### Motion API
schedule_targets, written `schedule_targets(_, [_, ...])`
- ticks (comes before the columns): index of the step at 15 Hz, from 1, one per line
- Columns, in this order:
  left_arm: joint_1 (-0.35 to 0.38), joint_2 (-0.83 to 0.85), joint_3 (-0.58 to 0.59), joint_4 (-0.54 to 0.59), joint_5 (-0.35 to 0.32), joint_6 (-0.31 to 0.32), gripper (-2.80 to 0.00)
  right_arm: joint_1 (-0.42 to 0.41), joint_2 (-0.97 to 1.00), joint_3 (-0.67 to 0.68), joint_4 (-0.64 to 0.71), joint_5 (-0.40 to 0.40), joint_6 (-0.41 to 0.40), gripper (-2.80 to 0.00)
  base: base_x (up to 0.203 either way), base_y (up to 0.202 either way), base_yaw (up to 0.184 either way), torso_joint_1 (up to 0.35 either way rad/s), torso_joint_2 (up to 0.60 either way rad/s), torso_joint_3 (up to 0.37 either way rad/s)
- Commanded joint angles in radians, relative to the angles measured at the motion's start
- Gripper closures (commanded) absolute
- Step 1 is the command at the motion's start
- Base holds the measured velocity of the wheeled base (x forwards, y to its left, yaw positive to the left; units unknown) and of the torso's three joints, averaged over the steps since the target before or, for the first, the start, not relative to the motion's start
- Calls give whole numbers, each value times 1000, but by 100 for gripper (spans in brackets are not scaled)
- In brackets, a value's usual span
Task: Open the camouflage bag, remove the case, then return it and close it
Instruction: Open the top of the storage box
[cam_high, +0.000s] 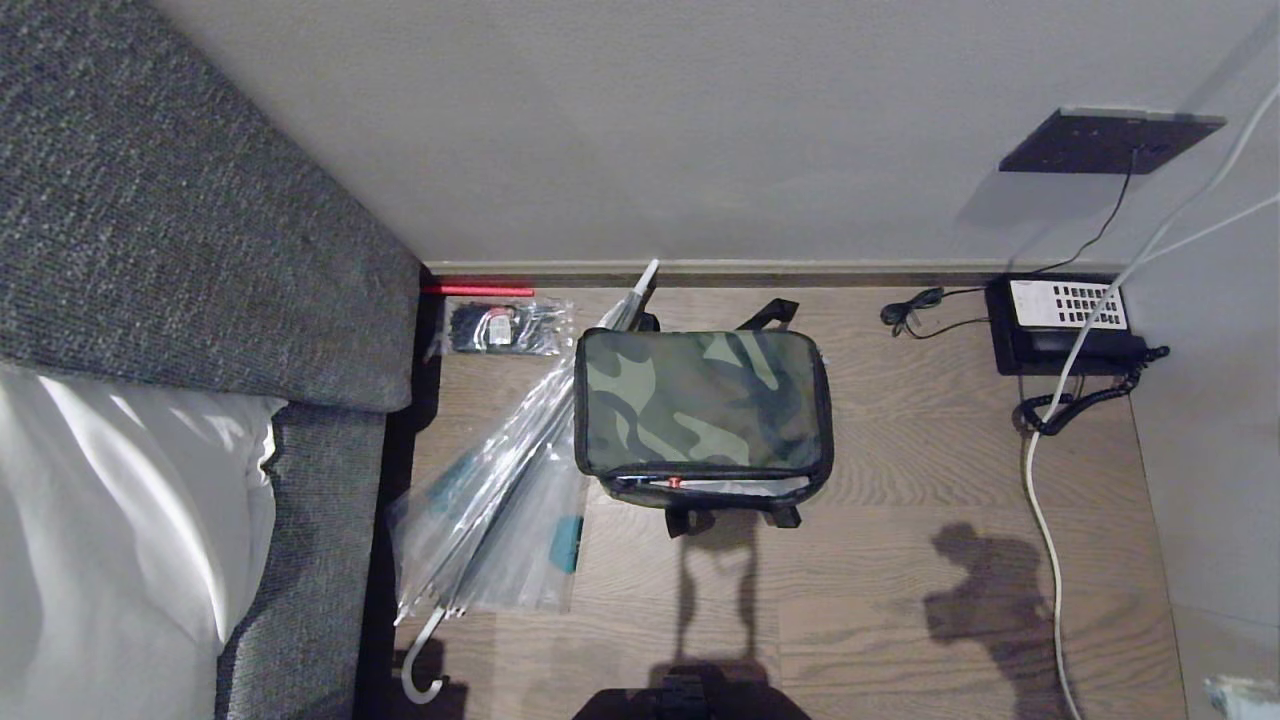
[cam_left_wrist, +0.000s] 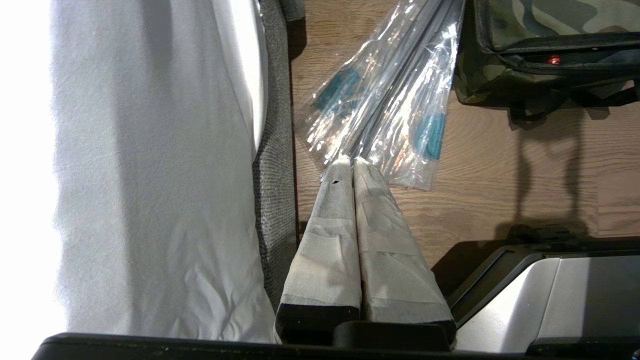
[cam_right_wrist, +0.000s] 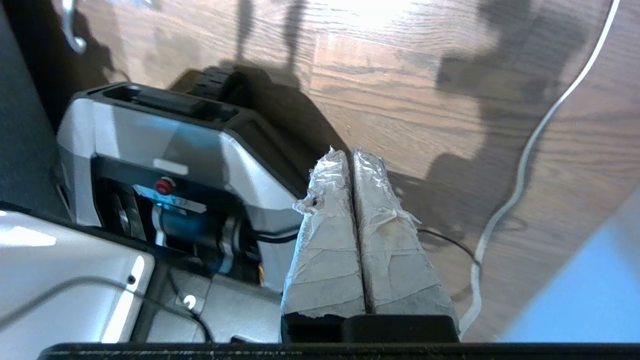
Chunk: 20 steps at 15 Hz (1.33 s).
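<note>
The camouflage bag (cam_high: 702, 412) lies flat on the wooden floor near the wall, green camouflage panel up, black trim around it. Its near edge gapes a little, showing pale lining and a small red zip pull (cam_high: 675, 483). A corner of the bag (cam_left_wrist: 545, 30) also shows in the left wrist view. The case is hidden. My left gripper (cam_left_wrist: 350, 161) is shut and empty, low beside the bed, short of the umbrella. My right gripper (cam_right_wrist: 351, 152) is shut and empty, hanging over the floor beside my own base, away from the bag. Neither arm shows in the head view.
A clear plastic-wrapped umbrella (cam_high: 505, 480) lies against the bag's left side. A grey headboard and white bedding (cam_high: 120, 500) fill the left. A black phone (cam_high: 1065, 325) with coiled cord and a white cable (cam_high: 1045, 500) run along the right. A small dark packet (cam_high: 497, 327) sits by the wall.
</note>
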Motion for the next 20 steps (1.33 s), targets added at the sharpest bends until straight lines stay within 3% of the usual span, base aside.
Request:
schedule_targets(1, [0,1,0,1,1,0,0,11,-278,144,-30,-14,15,0,0,0,0,0,0,0])
schedule_targets(4, [0,1,0,1,1,-1,0,28,-452,368,-344,-175,24,0,0,0,0,0,0,0])
schedule_targets(6, [0,1,0,1,1,-1,0,49,-536,426,-389,-298,56,0,0,0,0,0,0,0])
schedule_targets(12, [0,1,0,1,-1,0,0,82,-666,445,-358,-344,160,0,0,0,0,0,0,0])
schedule_targets(20, [0,1,0,1,1,-1,0,83,-708,443,-362,-346,166,0,0,0,0,0,0,0])
